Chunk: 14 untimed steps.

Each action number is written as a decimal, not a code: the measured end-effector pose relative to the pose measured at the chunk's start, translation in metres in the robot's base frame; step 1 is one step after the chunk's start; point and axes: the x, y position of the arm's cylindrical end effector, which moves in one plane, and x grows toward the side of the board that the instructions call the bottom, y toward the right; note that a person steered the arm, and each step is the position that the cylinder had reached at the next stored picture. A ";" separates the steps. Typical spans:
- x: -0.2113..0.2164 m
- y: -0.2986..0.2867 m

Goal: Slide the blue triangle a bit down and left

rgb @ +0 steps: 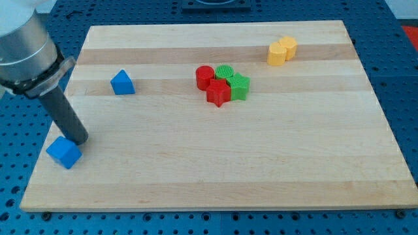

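Note:
The blue triangle [122, 83] sits on the wooden board [261, 156] at the upper left. My tip [78, 140] rests at the board's lower left, well below and left of the blue triangle. It touches the upper right of a blue cube [63, 152] near the left edge.
A cluster at the upper middle holds a red cylinder [204, 77], a red star [219, 93], a green cylinder [225, 72] and a green star [239, 86]. A yellow heart-shaped block [281, 51] lies at the upper right. The arm's grey body [23, 49] hangs over the left edge.

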 end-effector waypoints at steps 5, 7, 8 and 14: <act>-0.117 0.137; -0.162 0.103; -0.152 0.077; -0.103 -0.013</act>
